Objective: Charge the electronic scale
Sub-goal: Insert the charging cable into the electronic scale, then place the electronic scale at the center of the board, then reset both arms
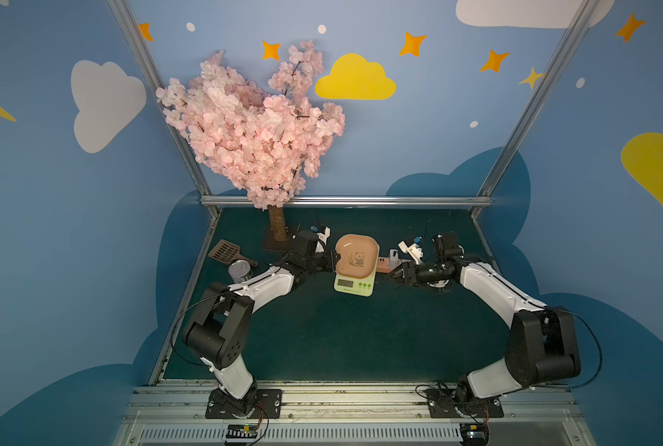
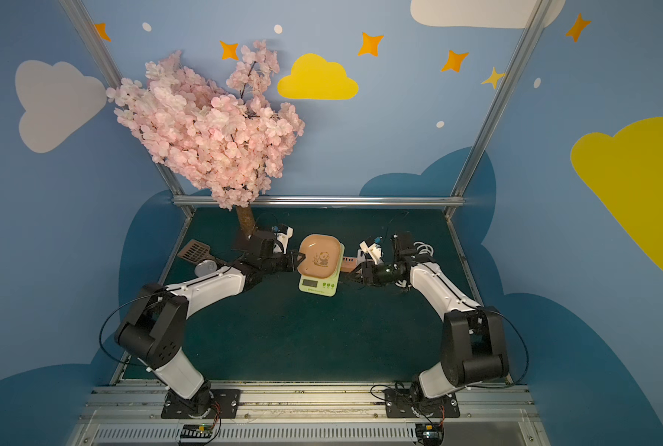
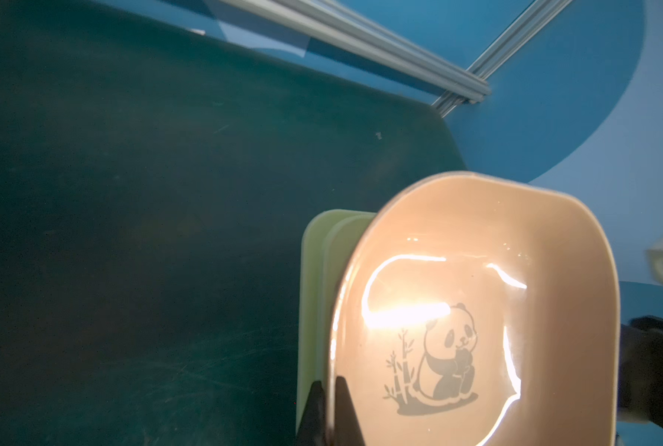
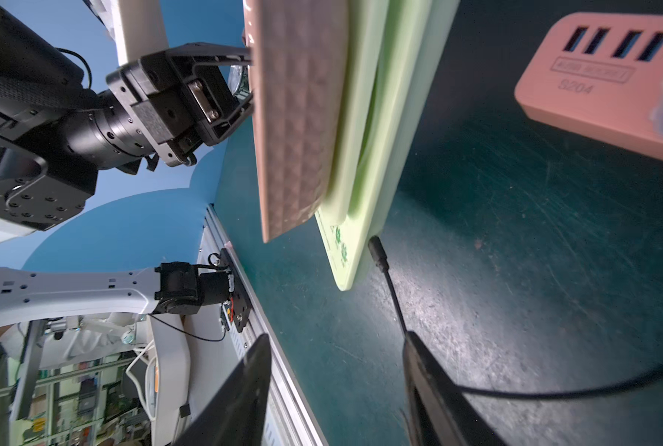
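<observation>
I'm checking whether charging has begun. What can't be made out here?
Reading on the scale: too small in both top views.
Whether the plug is seated: right wrist view, the scale's edge hides the port.
Far end of the cable: cut off by that view's edge.
Part of the power strip: cut off there; behind the right gripper in top views.

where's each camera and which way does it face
Top views: high at the near side, facing down toward the back wall; left arm, right arm flank the scale.
Left wrist: on its arm, facing the tray; left tool pinches the rim.
Right wrist: on its arm, facing the scale's side and cable; right tool open.
Shared: every view shows the scale.
</observation>
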Controlling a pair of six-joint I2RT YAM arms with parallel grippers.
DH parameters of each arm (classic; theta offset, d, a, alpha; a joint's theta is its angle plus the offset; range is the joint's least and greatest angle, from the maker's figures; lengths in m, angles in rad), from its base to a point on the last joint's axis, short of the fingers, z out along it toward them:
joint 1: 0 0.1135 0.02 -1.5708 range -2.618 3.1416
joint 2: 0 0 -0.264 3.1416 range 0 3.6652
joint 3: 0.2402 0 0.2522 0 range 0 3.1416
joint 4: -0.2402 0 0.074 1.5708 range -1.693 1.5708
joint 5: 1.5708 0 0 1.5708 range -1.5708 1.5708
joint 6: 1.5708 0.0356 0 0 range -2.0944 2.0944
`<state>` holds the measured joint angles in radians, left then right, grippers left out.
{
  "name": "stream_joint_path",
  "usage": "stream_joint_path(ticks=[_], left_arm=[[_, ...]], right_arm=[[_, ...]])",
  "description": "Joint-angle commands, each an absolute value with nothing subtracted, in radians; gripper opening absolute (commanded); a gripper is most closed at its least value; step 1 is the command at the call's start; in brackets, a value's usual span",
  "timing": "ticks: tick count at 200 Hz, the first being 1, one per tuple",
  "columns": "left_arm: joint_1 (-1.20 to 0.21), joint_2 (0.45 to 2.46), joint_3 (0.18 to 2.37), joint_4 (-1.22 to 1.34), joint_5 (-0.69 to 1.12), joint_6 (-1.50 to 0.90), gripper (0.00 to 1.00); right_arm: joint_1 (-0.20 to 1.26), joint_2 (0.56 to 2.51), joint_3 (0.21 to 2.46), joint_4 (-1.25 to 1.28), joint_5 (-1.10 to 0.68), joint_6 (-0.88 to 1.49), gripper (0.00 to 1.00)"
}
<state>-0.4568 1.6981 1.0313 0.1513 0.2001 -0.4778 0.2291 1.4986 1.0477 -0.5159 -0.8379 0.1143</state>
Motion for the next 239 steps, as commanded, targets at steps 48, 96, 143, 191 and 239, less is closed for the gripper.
stream_joint_path(ticks=[48, 96, 143, 191, 239], left_arm=[[-0.502, 1.779, 1.138, -0.052, -0.035, -0.621, 0.03], [-0.506, 1.829, 1.18, -0.107, -0.054, -0.661, 0.04], [-0.505, 1.861, 1.216, -0.142, -0.04, -0.667, 0.34], [-0.481, 1.699, 1.148, -0.175, -0.18, -0.516, 0.72], [-0.372, 1.355, 0.755, 0.152, -0.542, -0.153, 0.85]], right_arm=[[0.216, 1.342, 1.057, -0.402, -0.568, 0.101, 0.56], [0.201, 1.28, 0.993, -0.308, -0.341, 0.113, 0.6], [0.172, 1.252, 0.88, -0.172, -0.096, 0.123, 0.75], [0.126, 1.294, 0.753, 0.019, 0.111, 0.147, 0.92], [0.082, 1.409, 0.701, 0.142, 0.242, 0.103, 0.94]])
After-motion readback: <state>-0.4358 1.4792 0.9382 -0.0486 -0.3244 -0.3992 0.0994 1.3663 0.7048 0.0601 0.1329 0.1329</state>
